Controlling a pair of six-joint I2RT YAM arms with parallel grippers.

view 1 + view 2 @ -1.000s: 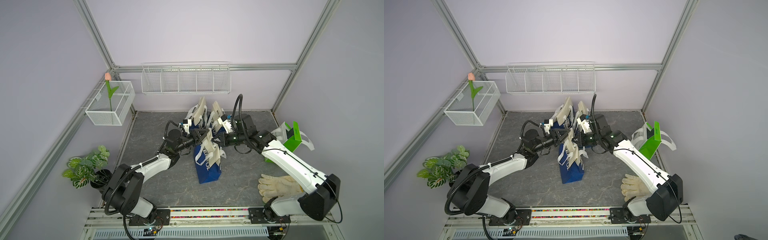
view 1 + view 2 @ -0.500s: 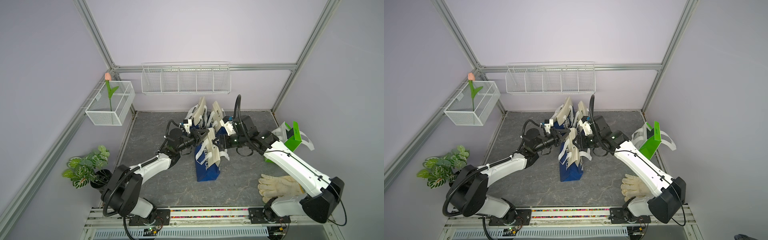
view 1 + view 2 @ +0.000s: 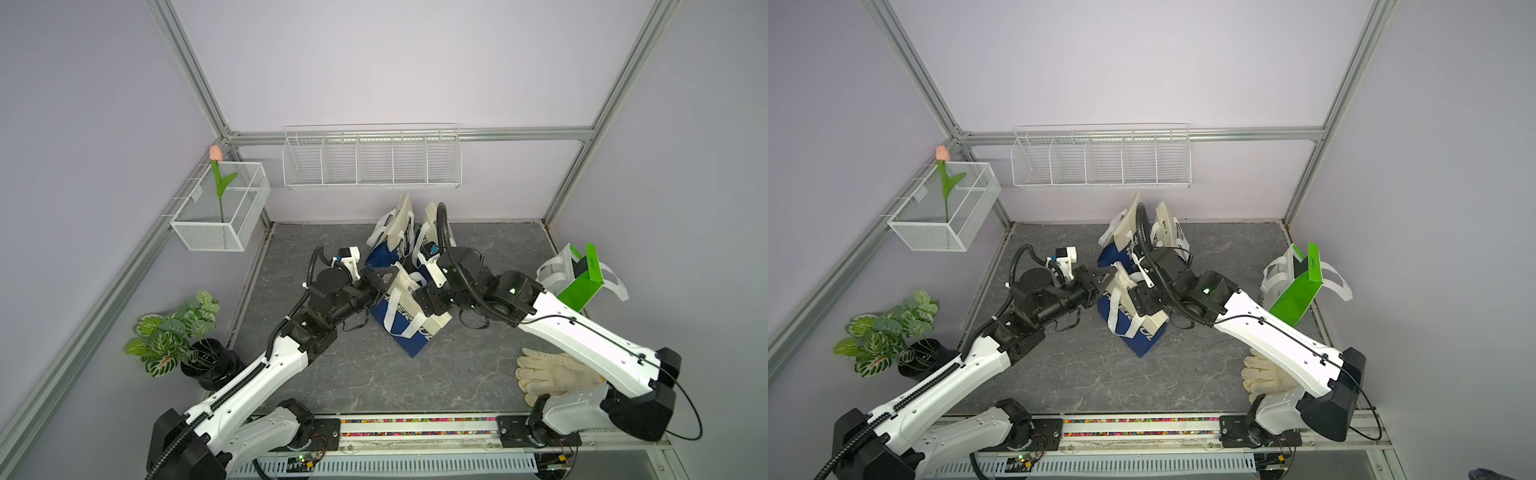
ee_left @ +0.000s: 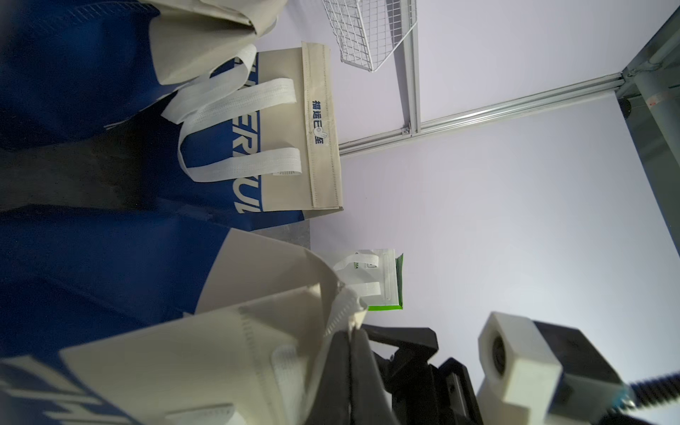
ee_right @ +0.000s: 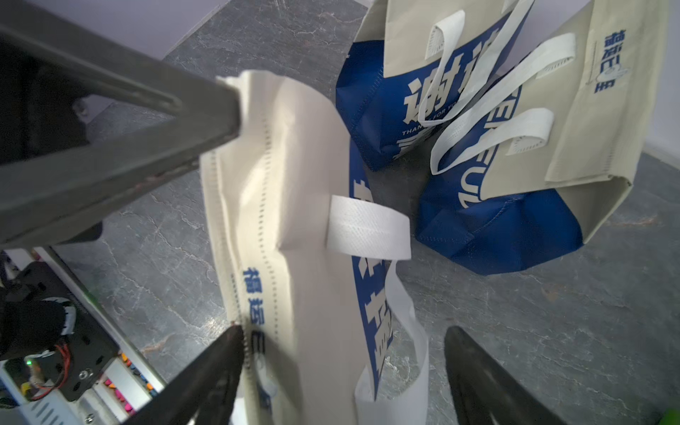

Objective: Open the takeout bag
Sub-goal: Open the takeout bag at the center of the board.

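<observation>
The takeout bag [image 3: 409, 322] [image 3: 1133, 328], blue below and beige at the top with white handles, stands mid-table between both arms. My left gripper [image 3: 384, 277] [image 3: 1106, 276] [image 4: 349, 331] is shut on one end of its beige rim [image 4: 257, 331]. My right gripper [image 3: 419, 291] [image 3: 1134, 297] [image 5: 344, 331] is open and straddles the other end of the rim. One of its fingertips [image 5: 233, 336] touches the stitched edge, while the other [image 5: 454, 338] stands apart beyond a white handle [image 5: 368, 230]. The bag's mouth looks pressed nearly flat.
Two more blue-and-beige bags [image 3: 399, 232] [image 5: 515, 147] stand just behind. A green bag [image 3: 582, 282] leans at the right wall, and pale gloves [image 3: 552, 374] lie under the right arm. At the left is a potted plant [image 3: 178, 332], and wire baskets [image 3: 370, 162] hang on the walls.
My right gripper has gone from shut to wide open, releasing the rim. My left gripper has finished closing on its end of the rim. The bag shifted slightly leftward.
</observation>
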